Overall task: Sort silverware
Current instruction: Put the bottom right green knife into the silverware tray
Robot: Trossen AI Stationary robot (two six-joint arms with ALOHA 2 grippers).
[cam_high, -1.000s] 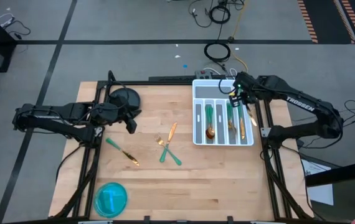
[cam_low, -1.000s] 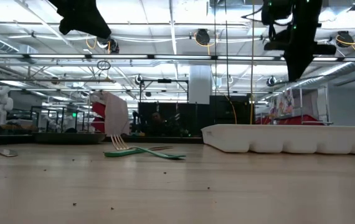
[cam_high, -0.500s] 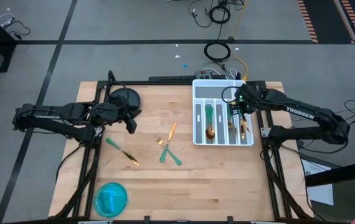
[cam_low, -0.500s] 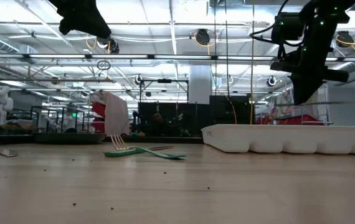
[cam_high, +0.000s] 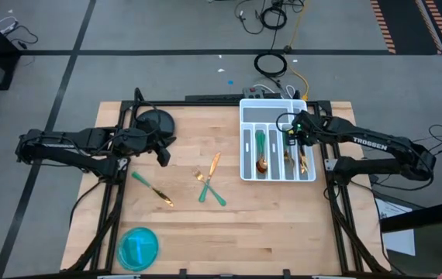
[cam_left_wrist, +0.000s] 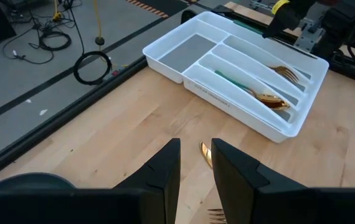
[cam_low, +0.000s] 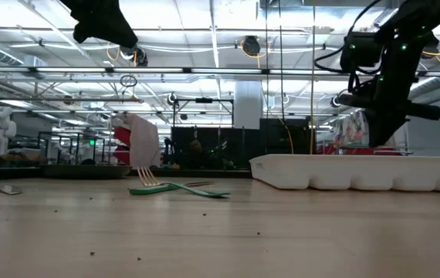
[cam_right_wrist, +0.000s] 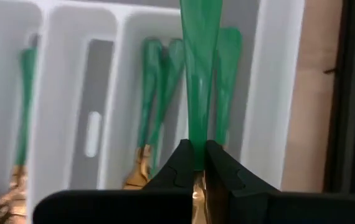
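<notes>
My right pincer (cam_high: 295,132) hangs low over the white tray (cam_high: 246,147) at the far right of the table, clamped tight on the slim green handle of one piece of silverware (cam_right_wrist: 197,81), which I am about to lay in the tray's outermost long slot. The placing step is in hand, I judge: the piece points down the slot, above the green handles already lying there, and the next move calls for a short descent, then parting my fingers so it drops flat beside its fellows without bouncing into the neighbouring slot. My right wrist view alone shows the grip itself, the handle pinched between my two dark fingers (cam_right_wrist: 180,168); what kind of head the piece carries I cannot tell. The overhead view hides that pinch but gives the whole sort: spoons and forks already in the tray, and three pieces waiting on the bare wood, a knife (cam_high: 153,188) toward the left and a crossed pair near the middle (cam_high: 209,188), with the blue bowl (cam_high: 138,246) at the near edge. My left pincer (cam_high: 163,155) waits over the left of the table, fingers partly apart and holding nothing, as its own wrist view confirms.
</notes>
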